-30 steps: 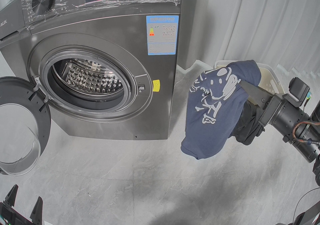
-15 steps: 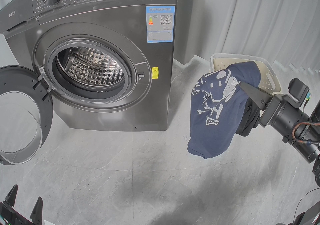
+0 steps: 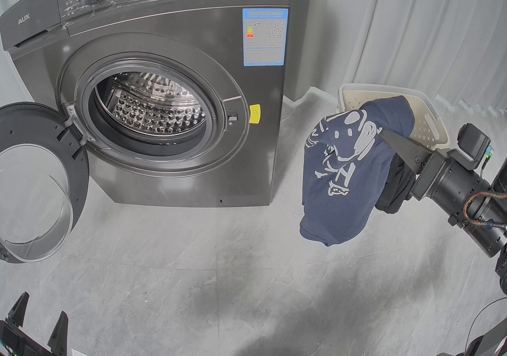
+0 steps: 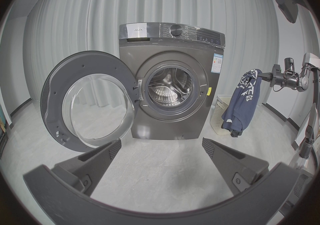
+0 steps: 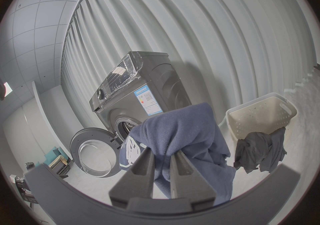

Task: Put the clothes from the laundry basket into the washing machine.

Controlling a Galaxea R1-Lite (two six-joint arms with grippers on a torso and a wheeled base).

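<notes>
Right gripper [image 5: 163,156] stays pinched on the navy printed T-shirt [image 3: 346,172], which hangs over the floor beside the cream plastic laundry basket [image 3: 434,124]. The view has shifted: likely lining up with the open grey washing machine [image 3: 174,35]. Left gripper [image 4: 160,142] is spread.

washing machine [image 3: 158,29] mouth unblocked, door [image 3: 24,120] swung wide aside, open floor [image 3: 211,278] in front

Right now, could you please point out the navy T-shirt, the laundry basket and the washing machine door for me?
navy T-shirt [image 3: 343,172]: head view, on its white print.
laundry basket [image 3: 369,97]: head view, on its perforated back wall.
washing machine door [image 3: 31,123]: head view, on its grey upper frame.
</notes>
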